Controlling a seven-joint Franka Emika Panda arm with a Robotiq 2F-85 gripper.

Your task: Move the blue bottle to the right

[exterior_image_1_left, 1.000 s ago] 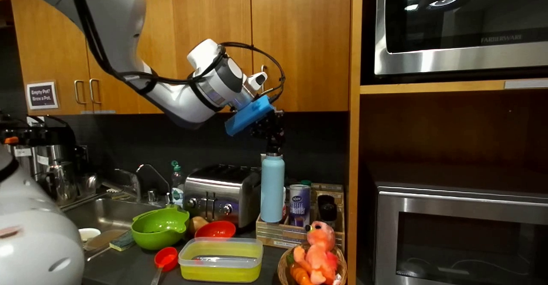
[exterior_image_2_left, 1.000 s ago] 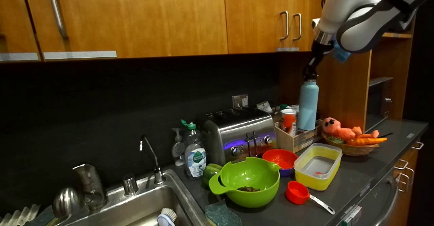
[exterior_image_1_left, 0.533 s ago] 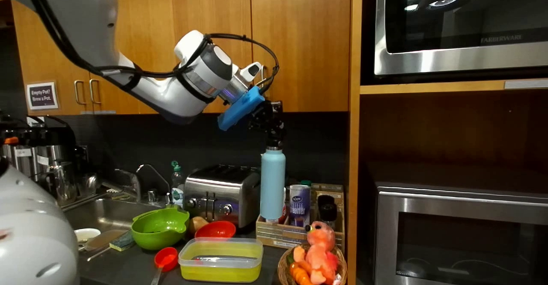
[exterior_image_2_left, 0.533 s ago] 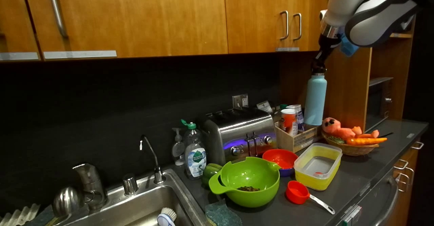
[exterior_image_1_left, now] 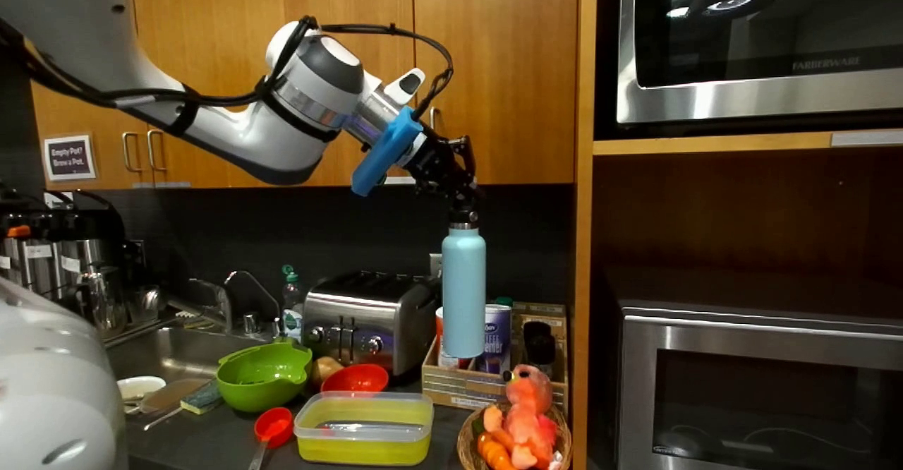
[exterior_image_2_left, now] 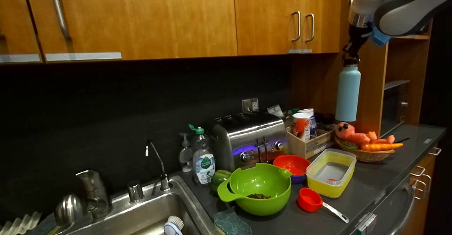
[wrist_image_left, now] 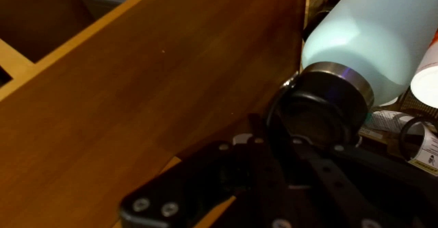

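Observation:
The blue bottle, light blue with a dark cap, hangs upright in the air in both exterior views (exterior_image_1_left: pixel 463 293) (exterior_image_2_left: pixel 348 94). In the wrist view the bottle (wrist_image_left: pixel 373 43) fills the upper right, its cap and loop handle toward the jaws. My gripper (exterior_image_1_left: pixel 463 209) is shut on the bottle's loop handle at the cap; it also shows in an exterior view (exterior_image_2_left: pixel 350 54) and in the wrist view (wrist_image_left: pixel 268 128). The bottle's base is above the counter items, apart from them. The exact grip on the loop is dark and hard to see.
A wooden box (exterior_image_2_left: pixel 310 146) with canisters (exterior_image_2_left: pixel 301 126) stands beside the toaster (exterior_image_2_left: pixel 254 136). A basket (exterior_image_2_left: pixel 370 154) holding a pink plush toy (exterior_image_2_left: pixel 348 131) and carrots stands right of it. A yellow container (exterior_image_2_left: pixel 332 175) and green bowl (exterior_image_2_left: pixel 259 189) are in front. A wooden side panel (wrist_image_left: pixel 154 101) stands close by.
My gripper has lifted the bottle out from over the wooden box, moving it up and to the right in both exterior views. The canisters behind it are now more exposed.

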